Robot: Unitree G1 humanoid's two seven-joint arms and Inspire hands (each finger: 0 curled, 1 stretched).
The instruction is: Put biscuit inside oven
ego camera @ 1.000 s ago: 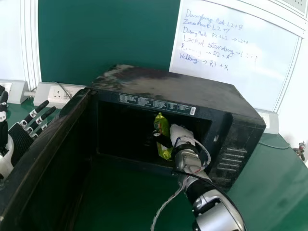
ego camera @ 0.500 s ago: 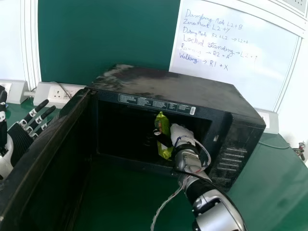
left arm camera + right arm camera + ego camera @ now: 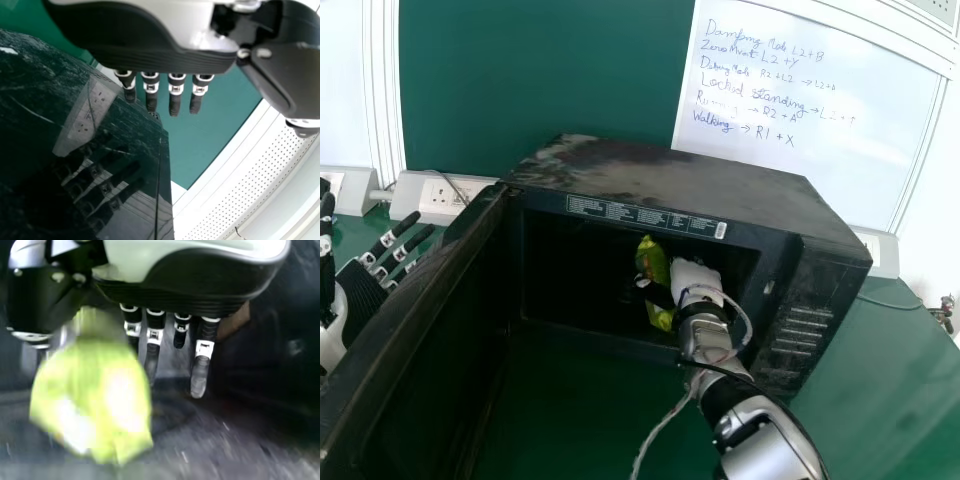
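Head view 1st: R hand (image 3: pixel 694 278) is in the mouth of the oven (image 3: pixel 670 192), arm coming up from below, and the biscuit pkt (image 3: pixel 655 262) is right beside it on the thumb side, more or less upright, w/ a dark part of the hand crossing its front. Door (image 3: pixel 395 335) is swung wide, off to the L of that hand; L hand (image 3: pixel 362 298) is idle past the door, well apart from the pkt. L wrist view: fingers straight and loose, nothing in them, a dark glossy panel alongside, prob. the door's outer face. R wrist view: fingers (image 3: pixel 152 352) extended, apart, not wrapped round anything; pkt is just by the thumb, its top end up close to it. Can't tell if they touch, so a light hang-up there is poss. I'd call this the letting-go step: pkt's at/inside the opening, hand wide, job nearly done. Next move, imo: check the pkt is free of the thumb & well inside, maybe nudge it deeper w/ straight fingers, then back the hand straight out, slowly. Main risk: thumb or the loose cable (image 3: pixel 663 428) snagging the pkt or frame & dragging the pkt back toward the lip.
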